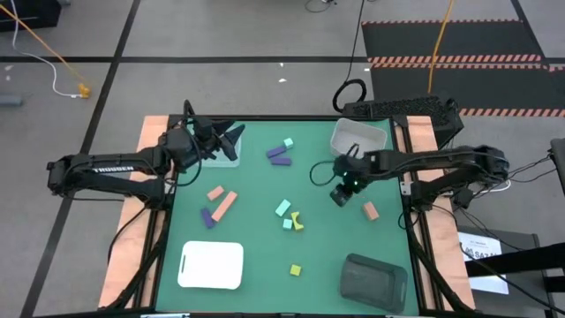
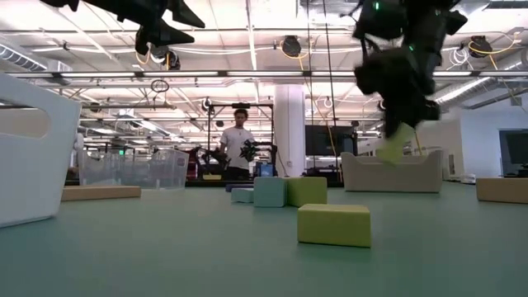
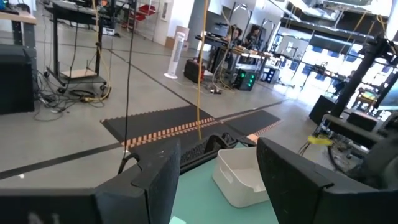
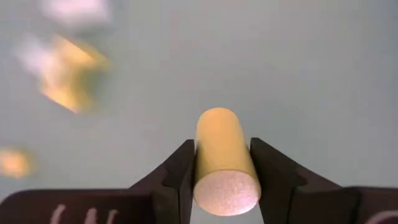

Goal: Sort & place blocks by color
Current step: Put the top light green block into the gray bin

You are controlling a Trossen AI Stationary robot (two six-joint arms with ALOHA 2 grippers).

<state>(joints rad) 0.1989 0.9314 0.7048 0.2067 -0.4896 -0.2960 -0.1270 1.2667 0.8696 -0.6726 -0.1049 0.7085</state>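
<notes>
Cylinder (image 4: 225, 163) — yellow, pinched between right gripper (image 4: 227, 171) fingers, lifted clear above green table (image 1: 256, 190) mid-right; grip sat near one end, so carry slow, level; left gripper (image 3: 214, 168) spread, idle at far-left corner.

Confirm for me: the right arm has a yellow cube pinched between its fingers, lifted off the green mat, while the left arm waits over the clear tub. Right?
Not quite. The right gripper holds a yellow cylinder, not a cube; the right wrist view shows its round end between the fingers. The rest stands: it is lifted off the green mat, and the left gripper waits over the clear tub.
</notes>
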